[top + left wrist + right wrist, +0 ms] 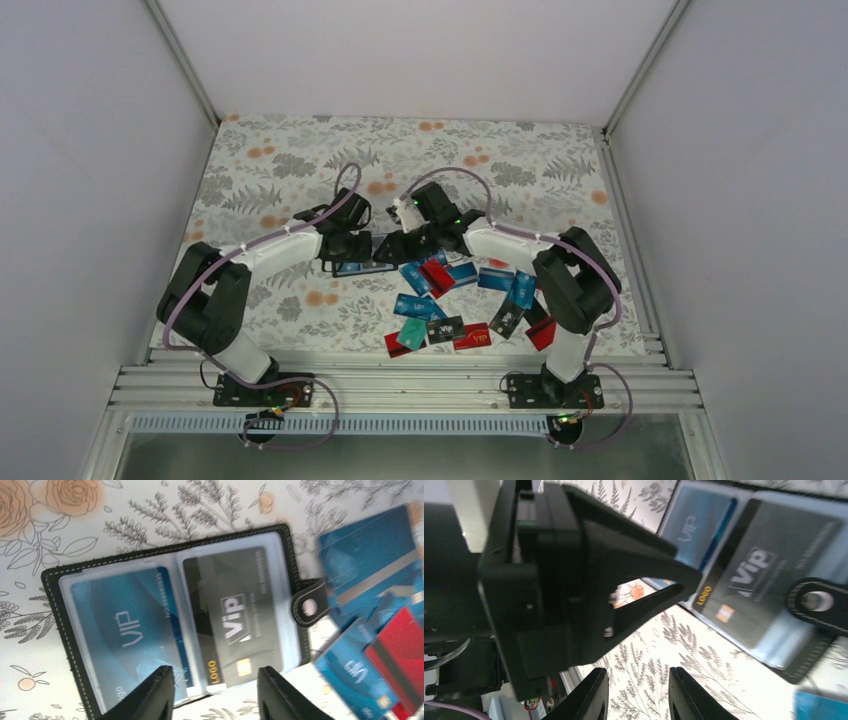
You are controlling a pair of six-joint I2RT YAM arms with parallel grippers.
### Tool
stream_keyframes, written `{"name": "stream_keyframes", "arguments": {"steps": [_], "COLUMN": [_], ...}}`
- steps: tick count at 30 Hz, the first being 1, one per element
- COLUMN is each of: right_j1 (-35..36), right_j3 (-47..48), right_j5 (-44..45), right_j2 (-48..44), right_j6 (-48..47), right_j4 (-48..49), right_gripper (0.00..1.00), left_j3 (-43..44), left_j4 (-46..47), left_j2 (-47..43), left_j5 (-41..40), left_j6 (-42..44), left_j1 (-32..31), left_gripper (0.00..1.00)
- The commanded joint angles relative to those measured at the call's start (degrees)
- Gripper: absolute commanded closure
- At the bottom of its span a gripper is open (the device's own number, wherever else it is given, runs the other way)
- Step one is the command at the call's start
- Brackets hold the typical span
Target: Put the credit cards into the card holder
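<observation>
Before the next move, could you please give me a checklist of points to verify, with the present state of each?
1. The card holder lies open, slots facing up: ok.
2. Visible slots are free: not ok; a blue VIP card and a black VIP card fill them.
3. Further free slots exist: cannot tell.
4. The left hand is open and empty: ok.
5. The right hand is open and empty: ok.
6. There are loose credit cards beside the holder to pick: ok.
</observation>
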Motion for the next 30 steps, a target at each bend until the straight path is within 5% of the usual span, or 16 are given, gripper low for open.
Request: {"name": "stream_keyframes", "arguments": {"steps": [1, 9, 30], "right_j1": [3.1, 3.4, -0.7], "right_j3": [2.6, 7.2, 9.9], "right_j5": [1.0, 6.2, 8.2], "right_j2": [4.2, 9.9, 14.3], "right_j6": [1.8, 1.7, -0.4], "right_j4": [0.2, -2.6, -4.4], "right_gripper": [0.68, 0.73, 0.74], "left_j3": [-0.4, -0.5, -0.6], "left_j4": [4.5, 5.8, 8.4], "left_j2": [1.4, 4.4, 9.2], "left_j5": [-1.2, -3.7, -3.2], "left_j6": [1.1, 2.3, 4.1], "left_j1": [0.1, 0.6, 0.9], "left_gripper": [0.74, 0.94, 0.98]}}
